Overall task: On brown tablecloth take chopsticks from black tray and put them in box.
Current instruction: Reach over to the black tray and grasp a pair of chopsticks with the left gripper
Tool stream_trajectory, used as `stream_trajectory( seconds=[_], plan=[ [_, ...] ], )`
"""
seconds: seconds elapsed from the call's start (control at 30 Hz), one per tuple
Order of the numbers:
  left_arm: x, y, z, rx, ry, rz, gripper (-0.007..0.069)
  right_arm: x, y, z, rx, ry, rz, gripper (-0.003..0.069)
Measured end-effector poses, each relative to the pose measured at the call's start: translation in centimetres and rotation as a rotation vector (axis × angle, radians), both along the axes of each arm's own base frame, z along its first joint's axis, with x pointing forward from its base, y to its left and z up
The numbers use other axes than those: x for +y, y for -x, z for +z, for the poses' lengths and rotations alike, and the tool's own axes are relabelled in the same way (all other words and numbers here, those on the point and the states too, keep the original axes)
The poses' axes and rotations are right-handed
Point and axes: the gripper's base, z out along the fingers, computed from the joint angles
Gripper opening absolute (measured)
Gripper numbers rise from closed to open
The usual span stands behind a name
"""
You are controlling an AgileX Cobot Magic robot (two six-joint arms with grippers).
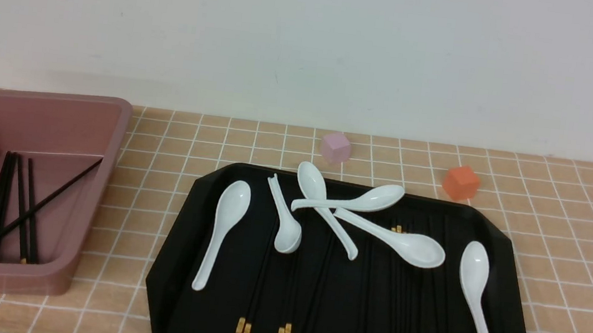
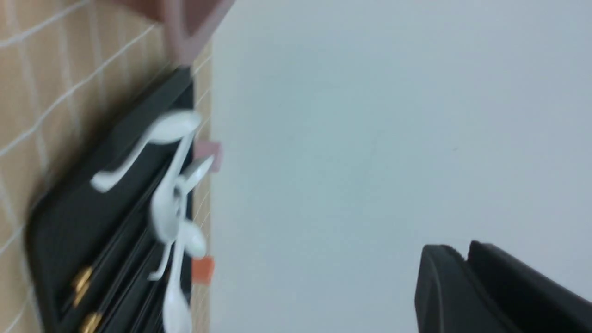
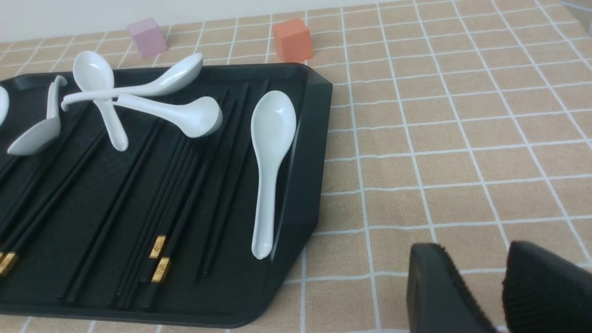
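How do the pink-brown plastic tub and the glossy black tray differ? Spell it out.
The pink-brown plastic tub is deep and high-walled, while the glossy black tray is shallower.
The tub looks narrower; the tray is the widest thing on the cloth.
The tub has rounded corners, the tray cut-off ones.
The tub shows only chopsticks inside, the tray white spoons as well.
Both stand on the tan gridded tablecloth and hold black, gold-ended chopsticks.

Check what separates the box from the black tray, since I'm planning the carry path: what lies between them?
Only bare tablecloth between box and black tray, in the front view.
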Motion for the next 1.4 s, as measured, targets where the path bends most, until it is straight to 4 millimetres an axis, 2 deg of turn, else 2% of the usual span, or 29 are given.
stream_trajectory(
  seconds=[0.17,0.27,0.33,0.37,0.5,0.53,0.57,0.6,0.63,0.7,0.77,0.87,0.9,1.03,1.13,1.27,1.4],
  plan=[
    [0.5,0.0,0.8,-0.059,-0.05,0.053,0.0082,0.0,0.0,0.0,0.0,0.0,0.0,0.024],
    [0.5,0.7,4.4,-0.184,-0.188,0.072,0.0048,0.0,0.0,0.0,0.0,0.0,0.0,0.024],
    [0.3,1.4,8.4,-0.274,-0.358,0.075,-0.0013,0.0,0.0,0.0,0.0,0.0,0.0,0.024],
    [0.1,1.4,10.2,-0.284,-0.449,0.056,-0.0013,0.0,0.0,0.0,0.0,0.0,0.0,0.024],
    [-1.6,-0.9,14.9,-0.175,-0.752,-0.134,-0.0013,0.0,0.0,0.0,0.0,0.0,0.0,0.024],
    [-2.2,-2.1,15.6,-0.105,-0.829,-0.225,-0.0013,0.0,0.0,0.0,0.0,0.0,0.0,0.024],
    [-3.0,-4.6,15.8,0.042,-0.919,-0.383,-0.0013,0.0,0.0,0.0,0.0,0.0,0.0,0.024],
    [-3.1,-4.5,16.1,0.044,-0.932,-0.397,-0.0013,0.0,0.0,0.0,0.0,0.0,0.0,0.024],
    [-3.6,-6.9,15.6,0.199,-0.99,-0.548,-0.0013,0.0,0.0,0.0,0.0,0.0,0.0,0.024],
    [-4.1,-10.5,14.5,0.421,-1.088,-0.795,-0.0013,0.0,0.0,0.0,0.0,0.0,0.0,0.024],
    [-4.6,-13.9,13.1,0.525,-1.1,-0.918,-0.0013,0.0,0.0,0.0,0.0,0.0,0.0,0.024],
    [-5.3,-16.2,11.6,0.586,-1.062,-1.007,-0.0013,0.0,0.0,0.0,0.0,0.0,0.0,0.024],
    [-6.6,-17.2,10.3,0.615,-1.047,-1.084,-0.0013,0.0,0.0,0.0,0.0,0.0,0.0,0.024],
    [-11.1,-17.8,8.5,0.605,-1.074,-1.204,-0.0013,0.0,0.0,0.0,0.0,0.0,0.0,0.024],
    [-15.4,-18.5,7.7,0.597,-1.134,-1.261,-0.0013,0.0,0.0,0.0,-0.001,0.0,0.0,0.024],
    [-18.4,-20.8,6.7,0.649,-1.218,-1.244,-0.0013,0.0,0.0,0.0,-0.001,0.0,0.0,0.024],
    [-20.0,-22.0,6.3,0.63,-1.3,-1.215,-0.0013,0.0,0.0,0.0,-0.001,0.0,0.0,0.024]
  ],
)
